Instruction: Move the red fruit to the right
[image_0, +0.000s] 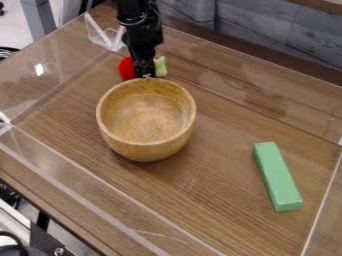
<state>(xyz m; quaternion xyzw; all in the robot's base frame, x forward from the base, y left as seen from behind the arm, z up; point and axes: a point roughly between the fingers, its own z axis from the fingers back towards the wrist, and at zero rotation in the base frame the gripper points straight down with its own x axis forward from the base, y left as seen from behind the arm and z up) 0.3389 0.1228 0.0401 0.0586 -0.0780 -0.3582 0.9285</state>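
Note:
The red fruit (127, 68) lies on the wooden table at the back left, just behind the bowl. Only its left side and the pale-green tip on its right show. My gripper (142, 68) points down right over it, and its black fingers cover the fruit's middle. Whether the fingers press on the fruit is not clear from this view.
A wooden bowl (103, 112) stands in front of the fruit, near the table's middle. A flat green block (278, 175) lies at the front right. Clear plastic walls (40, 72) ring the table.

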